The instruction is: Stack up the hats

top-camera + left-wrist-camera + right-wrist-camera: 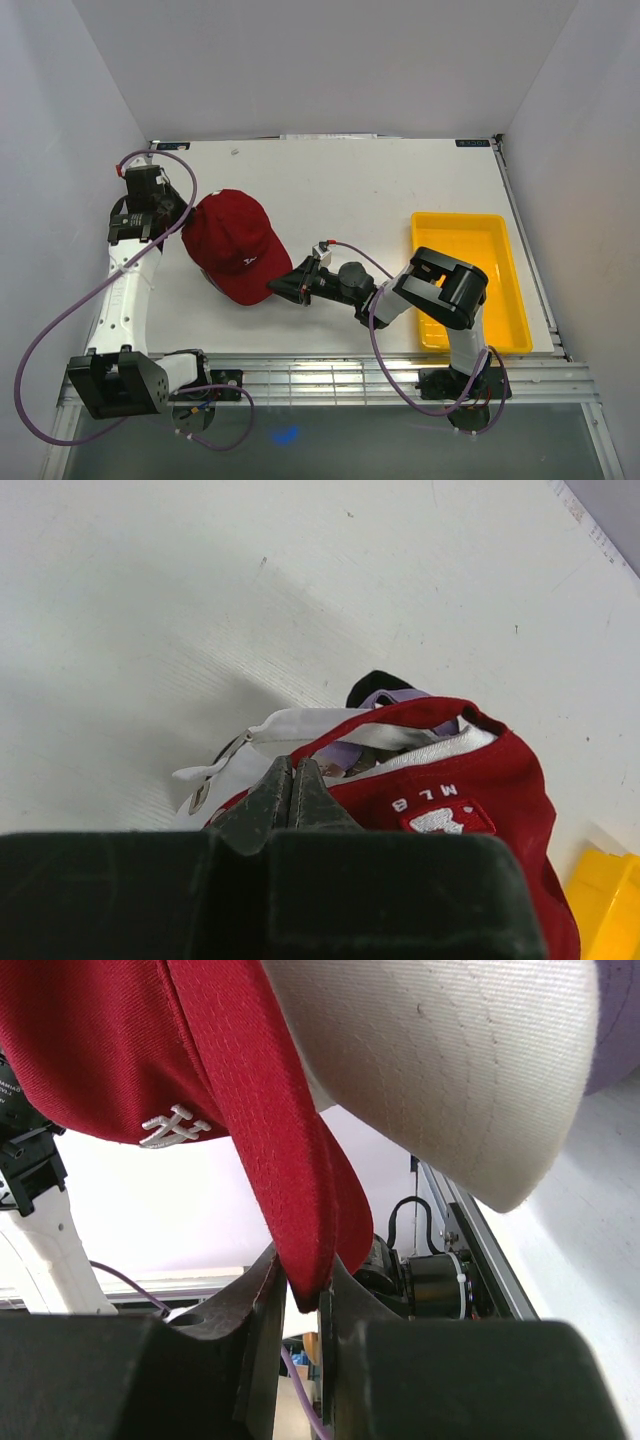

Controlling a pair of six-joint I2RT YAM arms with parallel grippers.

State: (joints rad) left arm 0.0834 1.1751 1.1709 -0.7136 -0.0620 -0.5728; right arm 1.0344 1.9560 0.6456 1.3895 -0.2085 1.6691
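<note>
The hats lie nested in one pile left of the table's middle, with the dark red hat (235, 240) on top. In the left wrist view the dark red hat (470, 800) covers a white hat (300, 720), a lavender hat (395, 697) and a black hat (375, 683) that peek out at the back opening. My left gripper (188, 222) (293, 763) is shut at the red hat's back rim, with nothing between its tips. My right gripper (278, 290) (305, 1290) is shut on the red brim (300, 1190), lifted off a pale brim (450, 1060).
A yellow tray (458, 216) (610, 900) stands at the right of the table, just behind my right arm's elbow. White walls enclose the table on three sides. A metal rail runs along the near edge.
</note>
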